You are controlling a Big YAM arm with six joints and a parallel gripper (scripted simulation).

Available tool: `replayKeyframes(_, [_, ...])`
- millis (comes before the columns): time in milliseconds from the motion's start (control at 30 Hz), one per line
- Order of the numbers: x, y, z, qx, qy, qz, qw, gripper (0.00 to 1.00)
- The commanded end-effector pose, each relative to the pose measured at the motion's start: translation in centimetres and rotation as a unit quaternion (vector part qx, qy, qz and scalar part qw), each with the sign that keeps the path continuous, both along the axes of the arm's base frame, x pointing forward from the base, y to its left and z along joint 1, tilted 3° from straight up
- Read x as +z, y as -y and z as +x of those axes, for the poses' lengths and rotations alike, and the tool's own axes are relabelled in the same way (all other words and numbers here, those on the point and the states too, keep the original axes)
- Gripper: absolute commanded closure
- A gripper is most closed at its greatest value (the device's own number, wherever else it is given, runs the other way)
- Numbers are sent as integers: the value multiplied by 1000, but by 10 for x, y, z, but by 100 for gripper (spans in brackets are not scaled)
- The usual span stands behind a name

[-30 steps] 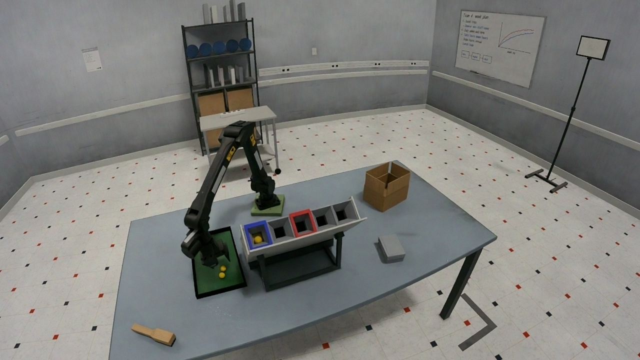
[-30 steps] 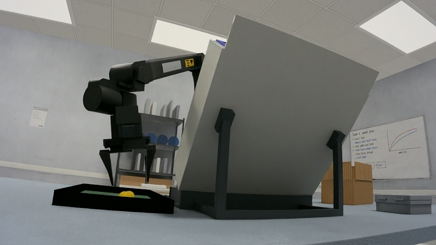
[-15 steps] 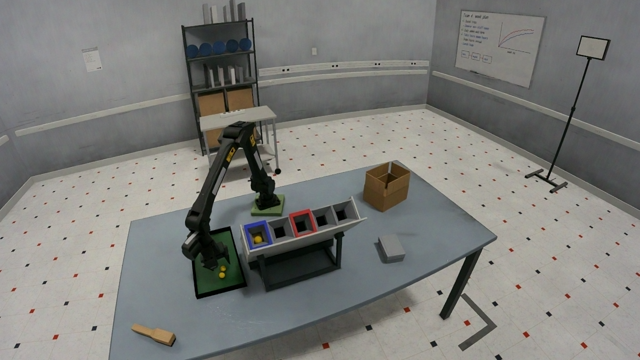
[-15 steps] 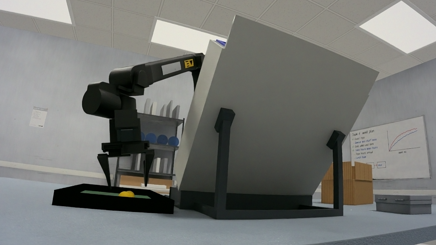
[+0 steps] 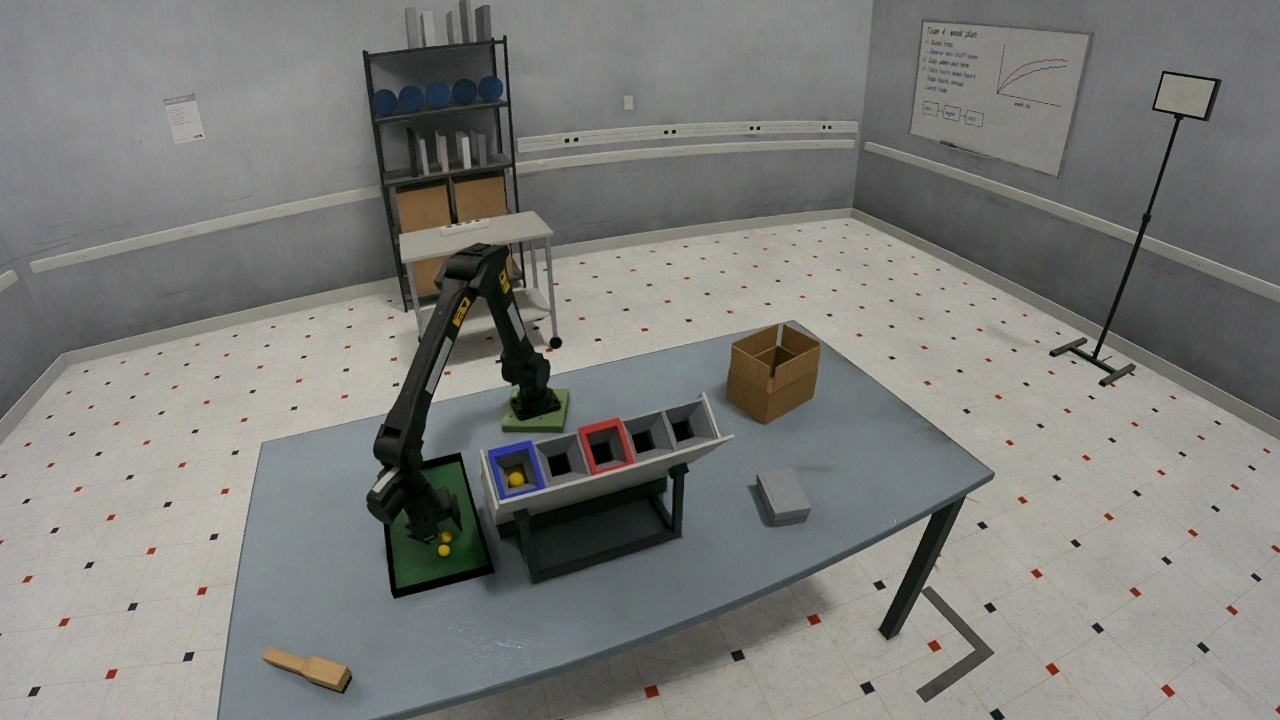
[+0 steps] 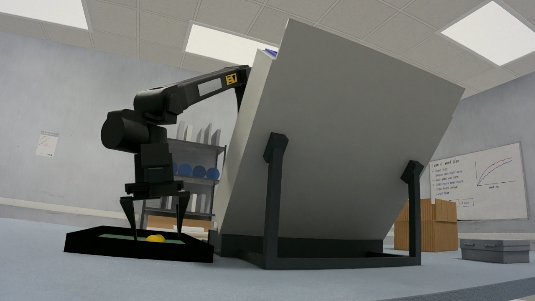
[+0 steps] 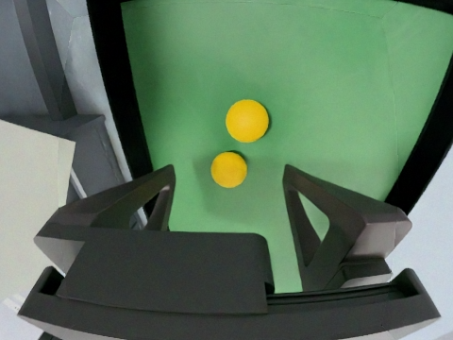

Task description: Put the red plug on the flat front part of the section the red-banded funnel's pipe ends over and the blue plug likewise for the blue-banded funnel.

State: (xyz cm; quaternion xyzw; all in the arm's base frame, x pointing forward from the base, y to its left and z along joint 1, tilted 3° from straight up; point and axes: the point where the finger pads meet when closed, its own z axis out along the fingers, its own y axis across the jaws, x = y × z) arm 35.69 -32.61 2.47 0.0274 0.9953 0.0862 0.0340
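Note:
My gripper point(image 5: 427, 535) point(image 6: 156, 233) point(image 7: 228, 172) is open and reaches down into the green tray point(image 5: 429, 574) point(image 6: 131, 248) point(image 7: 307, 71) with its black rim. Two yellow marbles lie on the tray. The nearer marble point(image 5: 444, 537) point(image 7: 228, 169) sits between my fingertips, and neither finger touches it. The second marble point(image 5: 442, 551) point(image 7: 247, 120) lies just beyond it. A third marble point(image 5: 515, 478) rests in the blue-banded funnel point(image 5: 510, 446). The red-banded funnel point(image 5: 599, 424) stands two funnels to its right. The white cover point(image 6: 336, 149) hides the pipes. I see no plugs.
The dark stand point(image 5: 590, 537) of the funnel rack is close on the tray's right. A cardboard box point(image 5: 772, 371) point(image 6: 426, 224) and a grey case point(image 5: 782, 497) point(image 6: 493, 248) are further right. A wooden brush point(image 5: 306, 668) lies at the table's front left.

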Motion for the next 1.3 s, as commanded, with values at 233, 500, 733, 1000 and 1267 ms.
replayKeyframes(233, [-11, -2, 1, 3, -4, 2, 1000, 20])
replayKeyframes(500, [-13, -3, 2, 3, -4, 2, 1000, 20])
replayKeyframes(733, [3, 4, 4, 0, 8, -8, 1000, 100])
replayKeyframes(1000, [3, 4, 4, 0, 8, -8, 1000, 100])
replayKeyframes(1267, [3, 4, 4, 1, 8, -7, 1000, 100])
